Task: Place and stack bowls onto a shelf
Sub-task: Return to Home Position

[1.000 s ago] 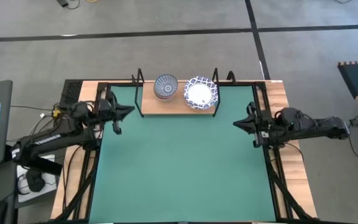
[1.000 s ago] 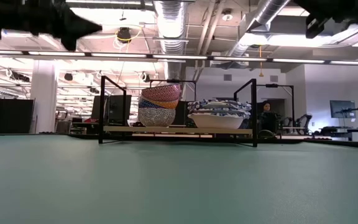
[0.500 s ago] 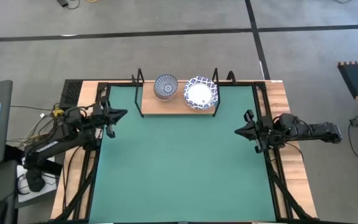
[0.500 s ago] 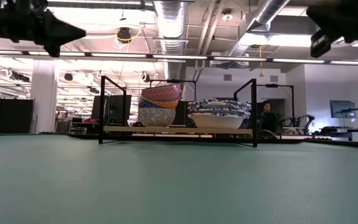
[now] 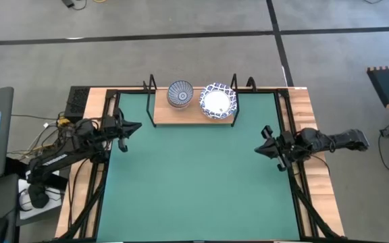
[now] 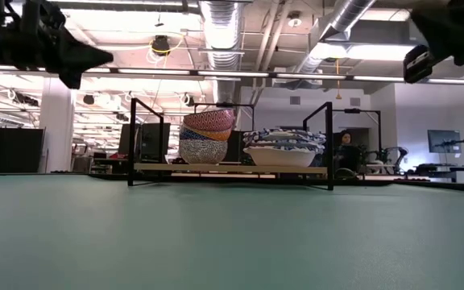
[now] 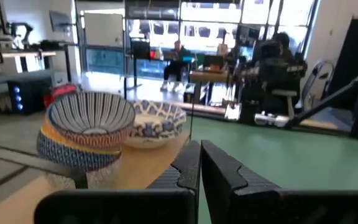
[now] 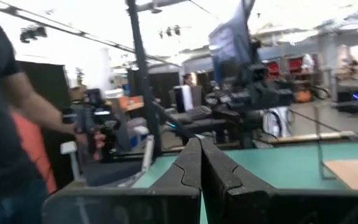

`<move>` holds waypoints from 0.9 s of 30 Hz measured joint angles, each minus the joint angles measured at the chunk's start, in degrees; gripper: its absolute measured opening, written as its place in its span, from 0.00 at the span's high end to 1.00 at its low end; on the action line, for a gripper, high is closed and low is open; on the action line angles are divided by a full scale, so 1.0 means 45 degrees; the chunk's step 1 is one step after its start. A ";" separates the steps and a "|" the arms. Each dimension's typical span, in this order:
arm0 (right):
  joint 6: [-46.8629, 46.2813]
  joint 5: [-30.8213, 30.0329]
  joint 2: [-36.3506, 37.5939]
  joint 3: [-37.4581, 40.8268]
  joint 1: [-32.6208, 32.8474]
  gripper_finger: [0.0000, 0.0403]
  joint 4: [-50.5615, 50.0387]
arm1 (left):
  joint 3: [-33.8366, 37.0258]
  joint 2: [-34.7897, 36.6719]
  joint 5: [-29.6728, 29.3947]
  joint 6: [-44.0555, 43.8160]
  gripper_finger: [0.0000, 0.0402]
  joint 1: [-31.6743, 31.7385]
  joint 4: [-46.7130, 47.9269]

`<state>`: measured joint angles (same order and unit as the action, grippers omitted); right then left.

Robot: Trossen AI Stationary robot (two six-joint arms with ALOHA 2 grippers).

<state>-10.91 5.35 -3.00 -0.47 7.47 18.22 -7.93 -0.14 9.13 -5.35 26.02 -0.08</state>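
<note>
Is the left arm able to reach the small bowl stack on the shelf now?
Probably yes: nothing lies between the left pincer and the small bowl stack, though the shelf's wire upright stands close.

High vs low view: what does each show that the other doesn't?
High only: the whole green mat, and the insides of the top blue-patterned small bowl and the wide white lattice-rimmed bowl. Low only: those are stacks, several bowls deep, and a person in the room behind. Both: the light wooden shelf with black wire uprights, and the left gripper and right gripper at the sides.
</note>
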 joint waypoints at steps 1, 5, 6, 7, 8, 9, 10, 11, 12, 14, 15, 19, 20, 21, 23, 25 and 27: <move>0.0120 0.0133 0.0056 0.0000 0.0115 0.95 -0.0058 | 0.0015 -0.0019 -0.0037 0.0131 1.00 0.0000 0.0024; 0.0356 0.0188 0.0473 0.0002 0.0431 0.95 -0.0442 | 0.0006 0.0007 -0.0043 0.0392 1.00 0.0000 -0.0066; 0.0508 0.0188 0.0620 0.0005 0.0440 0.95 -0.0670 | 0.0008 -0.0001 -0.0004 0.0373 1.00 0.0000 0.0069; 0.0653 0.0188 0.0675 0.0005 0.0419 0.95 -0.0904 | 0.0065 -0.0023 0.0083 0.0311 1.00 0.0000 0.0093; 0.0750 0.0188 0.0637 0.0005 0.0371 0.95 -0.0999 | 0.0225 -0.0014 0.0184 0.0169 1.00 0.0000 -0.0051; 0.0819 0.0184 0.0636 0.0005 0.0295 0.95 -0.1067 | 0.0430 -0.0010 0.0255 -0.0071 1.00 0.0000 -0.0244; 0.0834 0.0178 0.0639 0.0008 0.0224 0.95 -0.1004 | 0.0666 -0.0015 0.0290 -0.0347 1.00 0.0000 -0.0607; 0.0842 0.0180 0.0645 0.0010 0.0130 0.95 -0.0952 | 0.0877 -0.0029 0.0374 -0.0522 1.00 0.0000 -0.1061; 0.0851 0.0178 0.0644 0.0010 0.0035 0.95 -0.0967 | 0.1047 -0.0021 0.0429 -0.0651 1.00 0.0000 -0.1483; 0.0850 0.0160 0.0636 0.0011 -0.0190 0.95 -0.0912 | 0.1255 -0.0010 0.0478 -0.0830 1.00 0.0000 -0.2011; 0.0848 0.0134 0.0641 0.0015 -0.0315 0.95 -0.0783 | 0.1349 -0.0010 0.0481 -0.0848 1.00 0.0000 -0.2093; 0.0763 0.0112 0.0636 0.0015 -0.0831 0.95 -0.0998 | 0.1618 -0.0025 0.0527 -0.0851 1.00 0.0000 -0.2467; 0.0750 0.0127 0.0636 0.0018 -0.0953 0.95 -0.1025 | 0.1623 0.0002 0.0680 -0.0733 1.00 0.0000 -0.2464; 0.0747 0.0171 0.0639 0.0019 -0.1045 0.95 -0.1022 | 0.1623 -0.0008 0.0778 -0.0648 1.00 0.0000 -0.2500; 0.0734 0.0520 0.0641 0.0019 -0.1154 0.95 -0.1075 | 0.1623 -0.0020 0.0946 -0.0640 1.00 0.0000 -0.2373; 0.0542 0.0899 0.0641 0.0024 -0.1212 0.95 -0.1362 | 0.1628 -0.0015 0.1165 -0.0640 1.00 0.0000 -0.2323; 0.0322 0.1051 0.0641 0.0024 -0.1281 0.95 -0.1655 | 0.1628 -0.0015 0.1326 -0.0640 1.00 0.0000 -0.2255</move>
<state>-9.46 10.08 -0.12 -0.36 1.70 10.77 -0.60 -0.21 15.09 -8.23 26.02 -10.23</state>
